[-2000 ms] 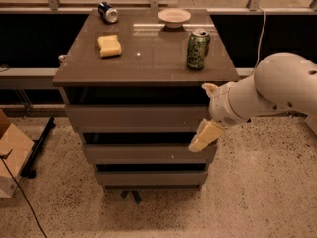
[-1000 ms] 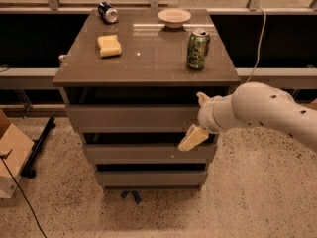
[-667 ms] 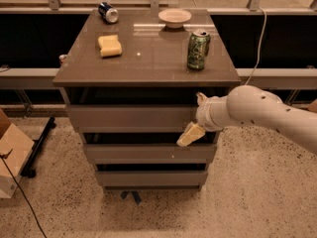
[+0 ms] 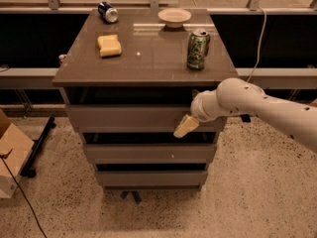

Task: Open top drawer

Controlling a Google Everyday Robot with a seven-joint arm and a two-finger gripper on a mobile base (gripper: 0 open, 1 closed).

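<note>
The top drawer (image 4: 124, 117) is the widest of three grey-brown fronts in a small cabinet, plain and handleless, just under the brown top. It looks closed or nearly closed, with a dark gap above it. My gripper (image 4: 185, 126) comes in from the right on a white arm. Its cream fingertip lies against the right part of the top drawer's front, near its lower edge. The second drawer front (image 4: 148, 152) has a tiny white dot; the narrowest front (image 4: 151, 177) is below it.
On the cabinet top (image 4: 148, 58) stand a green can (image 4: 197, 49), a yellow sponge (image 4: 109, 45), a white bowl (image 4: 174, 17) and a tipped dark can (image 4: 107, 12). A cardboard box (image 4: 11, 157) sits on the floor at left. A railing runs behind.
My arm has swung left and inward from the cabinet's right side, bringing the gripper onto the right part of the top drawer's front. The drawer itself has not visibly moved.
</note>
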